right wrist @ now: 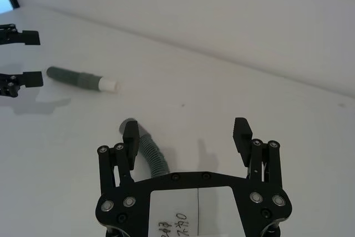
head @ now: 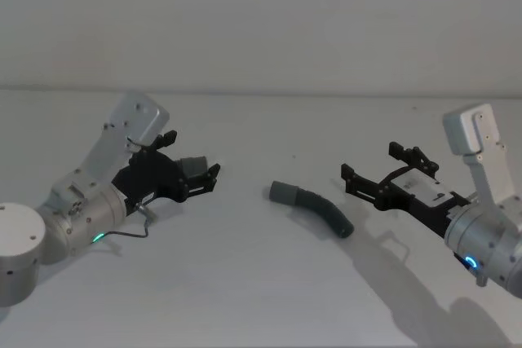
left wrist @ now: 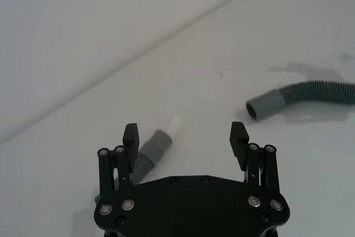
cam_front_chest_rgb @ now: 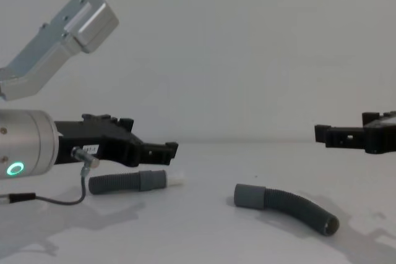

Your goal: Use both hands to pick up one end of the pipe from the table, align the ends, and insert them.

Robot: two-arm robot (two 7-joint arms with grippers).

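While its jaws stand wide open, the left gripper (left wrist: 184,134) holds nothing. The short hose (cam_front_chest_rgb: 127,183) lies flat on the bench (head: 245,283) just under those jaws, closer to one jaw than the other. In the chest view the jaws hang a little above it and do not touch it. Its white tip (cam_front_chest_rgb: 177,178) sticks out past the jaw ends and points toward the middle of the bench. A green light glows on the silver wrist behind the left gripper, and a thin cable (cam_front_chest_rgb: 62,201) droops from it and loops back to the arm.

The right gripper (right wrist: 186,131) has its jaws wide open too, with nothing in them. It sits on the right side, up off the bench, and points toward the middle. The curved hose (head: 314,205) lies flat between the two grippers, nearer the right one but apart from it. Its smooth cuff (head: 284,193) is the end nearest the short hose, with a clear gap between the two pieces. Its other end, dark and open, is nearest the right gripper.
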